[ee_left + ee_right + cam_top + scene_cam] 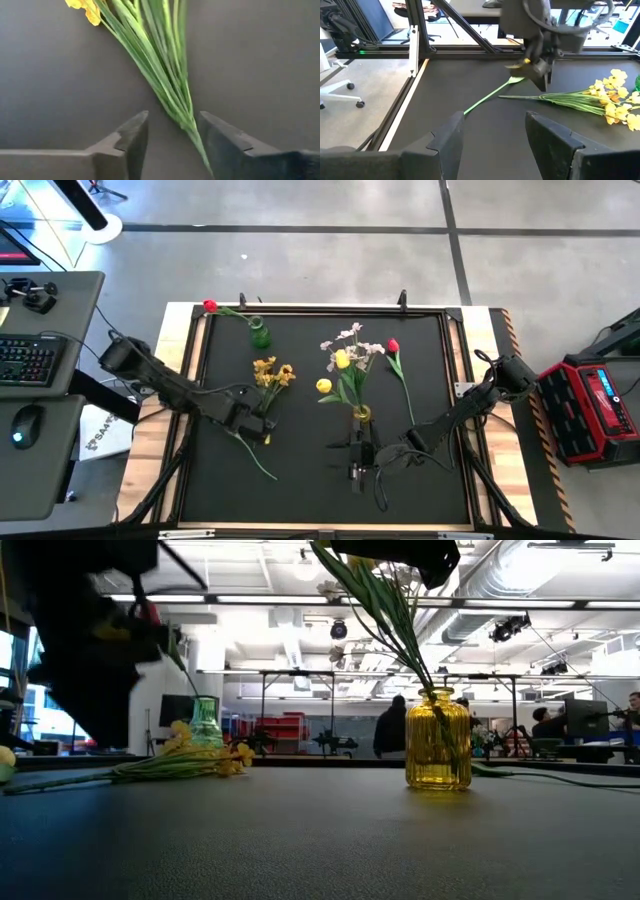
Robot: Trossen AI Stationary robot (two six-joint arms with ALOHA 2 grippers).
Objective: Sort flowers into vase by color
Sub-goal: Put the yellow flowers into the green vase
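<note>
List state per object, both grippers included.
yellow vase: upright, holds yellow tulips and pale blossom sprig
green vase: upright, holds one red flower
second red flower: lying flat on mat
orange-yellow sprig: lying flat, stem between left gripper's fingers
left gripper: open, straddling the sprig's stem
right gripper: open, empty, near yellow vase

A large open robotics lab: exposed ceiling ducts [520, 585] and strip lights, a metal-framed black work table [420, 470], a desk keyboard [25, 360], a red toolbox [598, 408], people at workstations behind.
</note>
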